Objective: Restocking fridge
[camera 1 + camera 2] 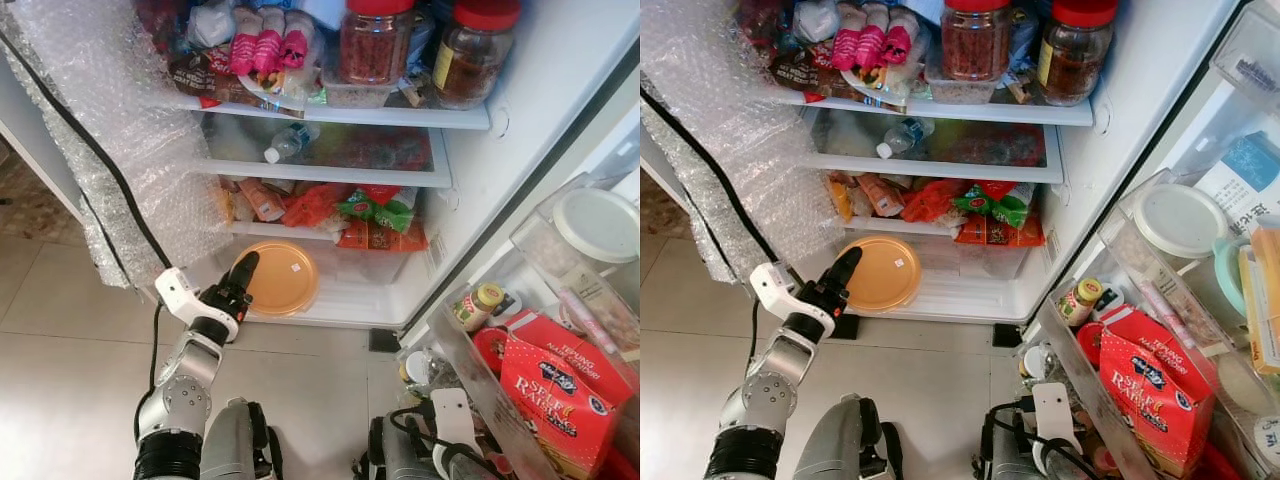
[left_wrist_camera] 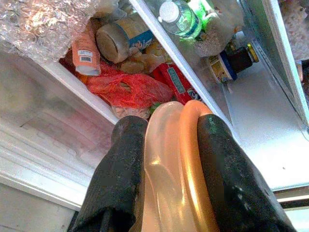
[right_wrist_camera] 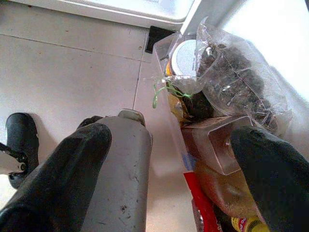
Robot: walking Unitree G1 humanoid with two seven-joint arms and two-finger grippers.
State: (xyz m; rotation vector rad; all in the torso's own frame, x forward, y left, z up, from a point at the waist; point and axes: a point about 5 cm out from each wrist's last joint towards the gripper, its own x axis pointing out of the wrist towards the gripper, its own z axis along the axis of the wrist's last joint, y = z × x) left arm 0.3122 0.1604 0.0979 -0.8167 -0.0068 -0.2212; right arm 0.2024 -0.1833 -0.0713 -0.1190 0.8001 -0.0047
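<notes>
A round orange plate [image 1: 278, 278] stands at the front of the open fridge's bottom shelf [image 1: 350, 295], on its left side. My left gripper [image 1: 240, 275] is shut on the plate's left rim. In the left wrist view the two black fingers [image 2: 125, 159] pinch the orange plate [image 2: 178, 174] between them. My right gripper [image 3: 169, 159] is open and hangs low over the tiled floor beside the door bins, holding nothing.
Bubble wrap [image 1: 110, 130] hangs down the fridge's left side. Two red-lidded jars [image 1: 375, 40] stand on the top shelf, a water bottle [image 1: 290, 142] lies below, and snack packets [image 1: 375, 215] are lower down. At the right, the door bin [image 1: 470, 375] holds a red box [image 1: 555, 385].
</notes>
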